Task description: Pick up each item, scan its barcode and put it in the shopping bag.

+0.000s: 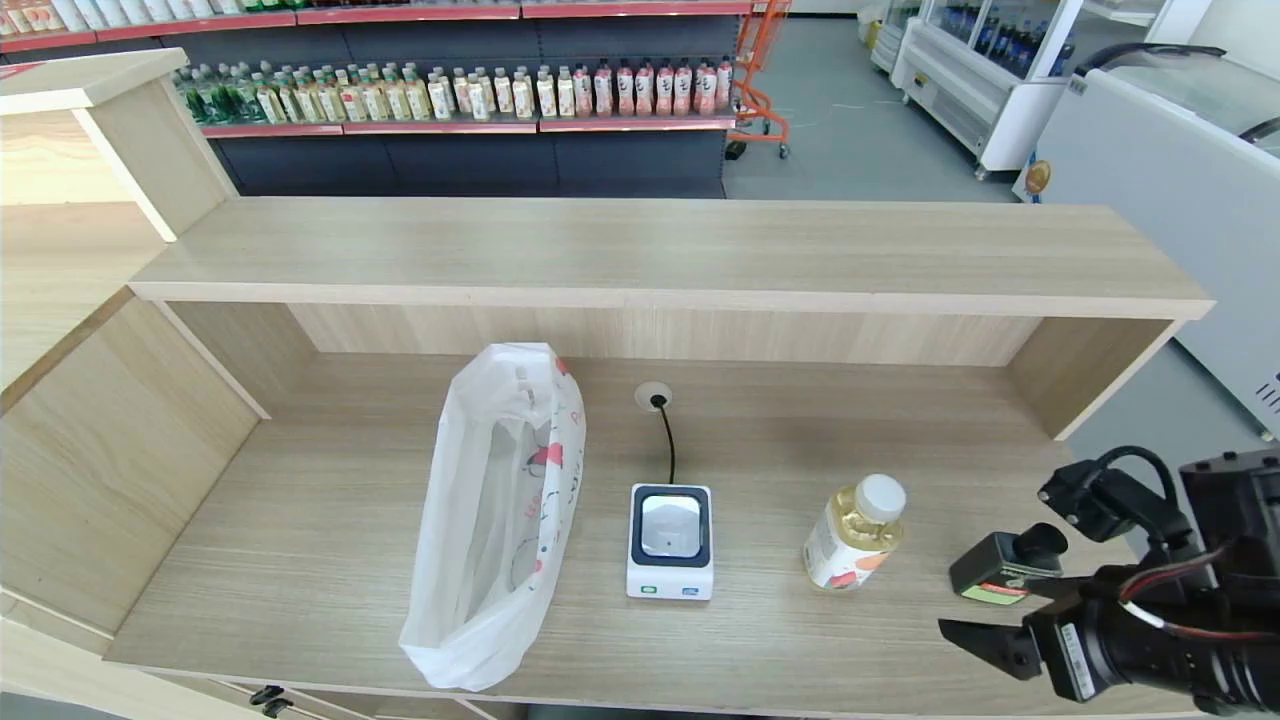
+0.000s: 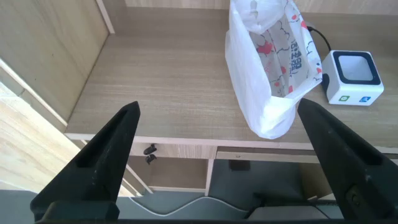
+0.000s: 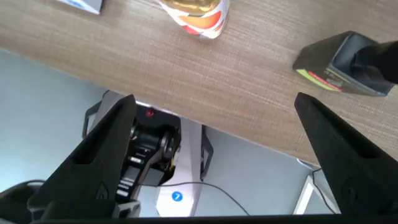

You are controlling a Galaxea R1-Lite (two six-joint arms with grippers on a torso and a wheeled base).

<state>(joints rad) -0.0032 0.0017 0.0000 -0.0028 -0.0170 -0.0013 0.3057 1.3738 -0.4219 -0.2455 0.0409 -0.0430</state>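
Checkout tabletop [image 1: 300, 520] under a raised wooden ledge. The shopping bag [image 1: 500, 520], white film with red print, stands with its mouth open upward, left of centre. Just beside it on the right sits the white barcode scanner [image 1: 670, 540], window facing up, its black cable [image 1: 668, 445] running back to a port in the tabletop. The task's item, a bottle [image 1: 855, 530] of yellowish liquid with a white cap, stands upright to the right of the scanner, apart from it and untouched. The left end effector [image 2: 219, 106] hangs before the tabletop's front edge, facing the bag, fingers spread wide and holding nothing. The right end effector [image 3: 214, 102] is at the front edge near the bottle, fingers likewise wide apart and holding nothing.
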